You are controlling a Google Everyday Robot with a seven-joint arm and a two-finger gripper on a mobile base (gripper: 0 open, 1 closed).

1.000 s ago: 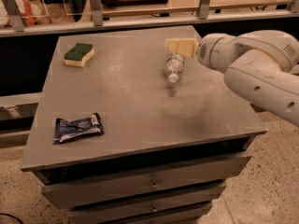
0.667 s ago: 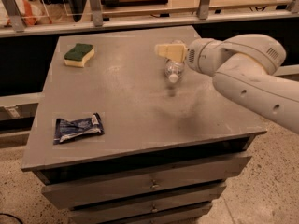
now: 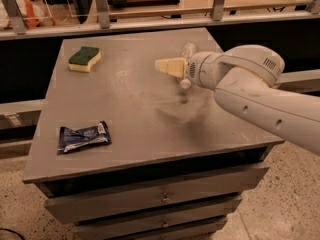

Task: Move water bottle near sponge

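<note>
1. The gripper [image 3: 161, 65] hangs over the back right part of the table [image 3: 150, 134], and its cream tip points left toward the sponge side. It shows as one pale wedge, so I cannot tell if the claw is open or closed.
2. The water bottle [image 3: 189, 49] is right at the claw's base, partly hidden behind it. Its clear body shows above the wrist and its white cap below. I cannot tell if the claw touches it or grips it.
3. The sponge [image 3: 84, 58] lies flat near the back left corner with its green side up, well apart from the bottle.
4. A dark blue packet [image 3: 82, 136] lies near the front left edge.
5. The white arm [image 3: 250, 84] comes in from the right.
6. The table is grey and dull, with drawers [image 3: 160, 196] in its front.
7. It stands on a speckled floor [image 3: 280, 204], and a rail with metal posts [image 3: 101, 4] runs behind it.
</note>
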